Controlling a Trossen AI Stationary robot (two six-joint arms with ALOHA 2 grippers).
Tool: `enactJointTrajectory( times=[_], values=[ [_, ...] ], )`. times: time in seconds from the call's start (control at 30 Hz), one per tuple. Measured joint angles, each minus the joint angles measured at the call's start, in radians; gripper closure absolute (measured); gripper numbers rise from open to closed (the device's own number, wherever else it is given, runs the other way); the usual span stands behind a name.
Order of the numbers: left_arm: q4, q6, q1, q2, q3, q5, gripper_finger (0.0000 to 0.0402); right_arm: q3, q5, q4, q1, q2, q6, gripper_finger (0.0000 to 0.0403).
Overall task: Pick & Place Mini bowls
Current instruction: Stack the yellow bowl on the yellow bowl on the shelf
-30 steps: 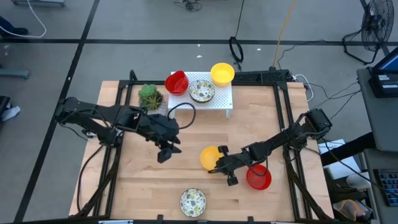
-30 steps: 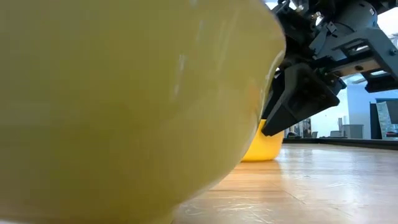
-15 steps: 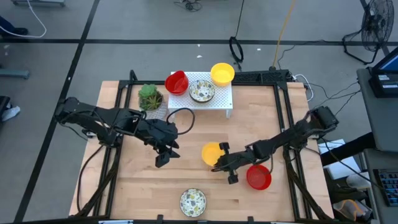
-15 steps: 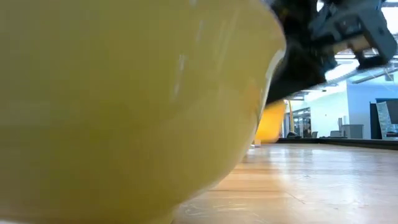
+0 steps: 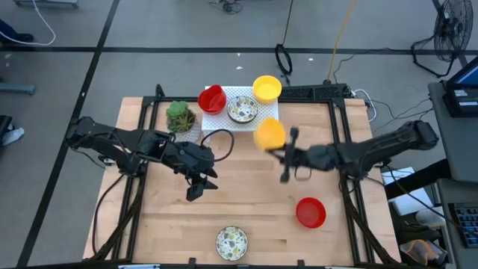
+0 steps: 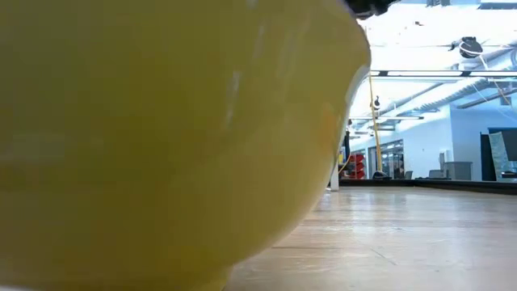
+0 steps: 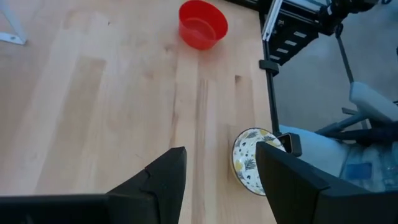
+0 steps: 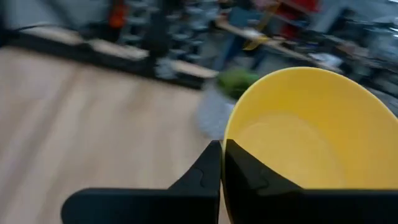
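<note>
My right gripper (image 5: 278, 147) is shut on a plain yellow bowl (image 5: 269, 134) and carries it above the table, just in front of the white rack (image 5: 263, 125). In the right wrist view the bowl (image 8: 305, 130) shows its hollow side beyond the gripper (image 8: 222, 163). The rack carries a red bowl (image 5: 213, 99), a speckled bowl (image 5: 242, 110) and another yellow bowl (image 5: 267, 88). A red bowl (image 5: 311, 212) and a speckled bowl (image 5: 232, 243) stand on the table. My left gripper (image 5: 197, 187) hovers open at the table's middle left, touching nothing (image 7: 221, 180). My right gripper pinches the yellow bowl's rim (image 8: 227, 138), one finger inside the bowl and one outside its wall. The bowl is lifted clear of the table and tilted, its opening turned back toward the wrist.
A green plant (image 5: 180, 116) stands beside the rack's left end. A yellowish bowl wall (image 6: 161, 137) right before the low camera fills most of that view. Bare wood lies between the two arms and the near edge; the left wrist view shows the red bowl (image 7: 203, 25) and speckled bowl (image 7: 252, 160).
My right gripper has lifted the yellow bowl off the middle of the table and swung it up and toward the far edge, close to the rack, staying shut on its rim. The gripper and bowl have left the low view.
</note>
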Motion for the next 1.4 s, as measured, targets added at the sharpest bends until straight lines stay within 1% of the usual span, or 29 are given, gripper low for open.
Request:
enactJointTrajectory(
  times=[0.1,0.33,0.47,0.6,0.7,0.8,1.07,1.23,1.4],
  values=[
    [0.0,0.013,0.013,0.0,0.0,0.0,0.0204,0.0,0.002,-0.001,-0.106,-0.033,0.005,0.0402],
    [0.0,0.081,0.053,0.0,0.0,0.0,0.0204,0.029,-0.012,-0.005,-0.401,-0.024,-0.015,0.0402],
    [-0.001,0.104,0.078,0.0,0.0,0.0,0.0204,0.079,-0.181,-0.007,-0.563,0.011,0.05,0.0402],
    [-0.014,0.125,0.101,0.0,0.0,0.0,0.0204,0.13,-0.314,-0.007,-0.671,0.076,0.102,0.0402],
    [-0.019,0.151,0.115,0.0,0.0,0.0,0.0204,0.164,-0.369,-0.009,-0.72,0.133,0.113,0.0402],
    [-0.021,0.177,0.129,0.0,0.0,0.0,0.0204,0.204,-0.396,-0.004,-0.749,0.192,0.112,0.0402],
    [-0.028,0.198,0.162,0.0,0.0,0.0,0.0204,0.284,-0.396,0.006,-0.797,0.312,0.055,0.0402],
    [-0.045,0.198,0.182,0.0,0.0,0.001,0.0204,0.294,-0.395,0.001,-0.825,0.371,0.021,0.0402],
    [-0.047,0.215,0.201,0.0,0.0,0.001,0.0204,0.294,-0.395,0.009,-0.838,0.396,-0.001,0.0402]
  ],
)
